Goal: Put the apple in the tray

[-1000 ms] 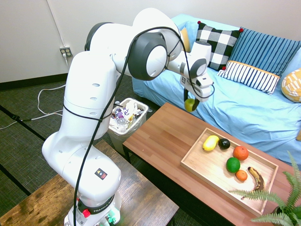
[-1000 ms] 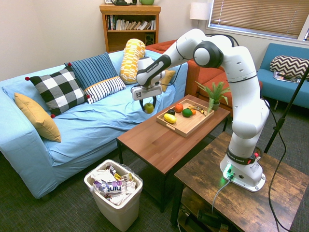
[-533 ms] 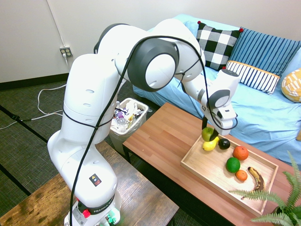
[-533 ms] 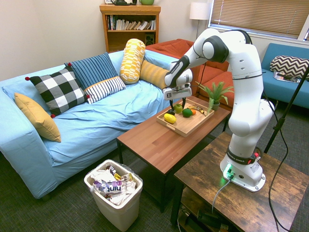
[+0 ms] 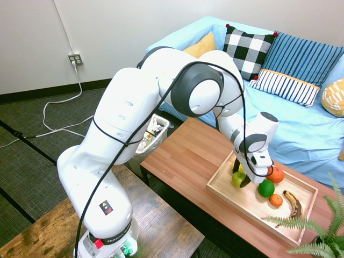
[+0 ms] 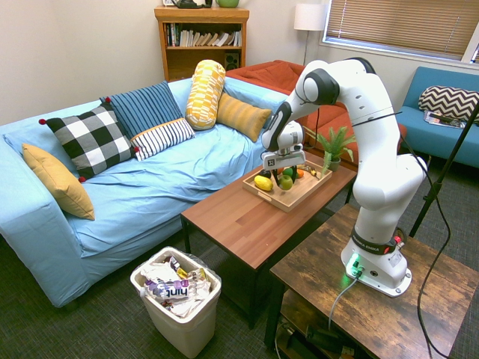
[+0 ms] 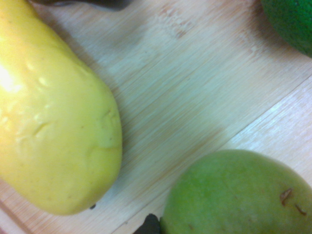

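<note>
Fruit up close on pale wood

You have a yellow fruit (image 7: 58,117) lying on the light-wood tray (image 7: 180,87), well apart from your green apple (image 7: 239,195). A darker green fruit (image 7: 295,22) is cut off at the picture's edge.

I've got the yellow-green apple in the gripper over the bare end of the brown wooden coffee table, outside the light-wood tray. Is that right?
Not quite: the gripper does have the yellow-green apple, but over the light-wood tray, as the first exterior view shows.
</note>
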Tool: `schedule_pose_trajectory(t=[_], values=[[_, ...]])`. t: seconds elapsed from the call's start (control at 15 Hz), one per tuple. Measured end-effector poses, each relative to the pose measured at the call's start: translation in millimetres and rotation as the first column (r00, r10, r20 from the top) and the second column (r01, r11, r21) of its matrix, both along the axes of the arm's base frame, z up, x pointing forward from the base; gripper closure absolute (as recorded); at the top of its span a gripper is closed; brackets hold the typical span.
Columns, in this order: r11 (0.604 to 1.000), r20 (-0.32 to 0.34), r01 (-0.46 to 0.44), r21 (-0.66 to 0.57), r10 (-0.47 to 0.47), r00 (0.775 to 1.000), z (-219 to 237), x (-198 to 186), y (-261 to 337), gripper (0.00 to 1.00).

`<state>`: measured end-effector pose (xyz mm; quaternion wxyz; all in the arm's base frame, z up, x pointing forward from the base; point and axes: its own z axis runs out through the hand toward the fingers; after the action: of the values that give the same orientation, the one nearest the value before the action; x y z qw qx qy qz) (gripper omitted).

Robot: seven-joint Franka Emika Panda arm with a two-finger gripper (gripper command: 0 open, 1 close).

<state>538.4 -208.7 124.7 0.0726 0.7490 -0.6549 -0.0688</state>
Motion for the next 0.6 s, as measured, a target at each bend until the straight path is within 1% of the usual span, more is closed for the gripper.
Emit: schedule_pose_trajectory(t=[0.07,0.13,0.6], values=[[1.000,-0.005,0.006,0.001,-0.006,1.000,-7,0,-2,1.00],[1.000,-0.009,0.007,0.003,-0.007,1.000,-12,-1,-3,0.00],[0.999,0.009,0.013,0.031,-0.013,1.000,-17,-7,-8,0.00]])
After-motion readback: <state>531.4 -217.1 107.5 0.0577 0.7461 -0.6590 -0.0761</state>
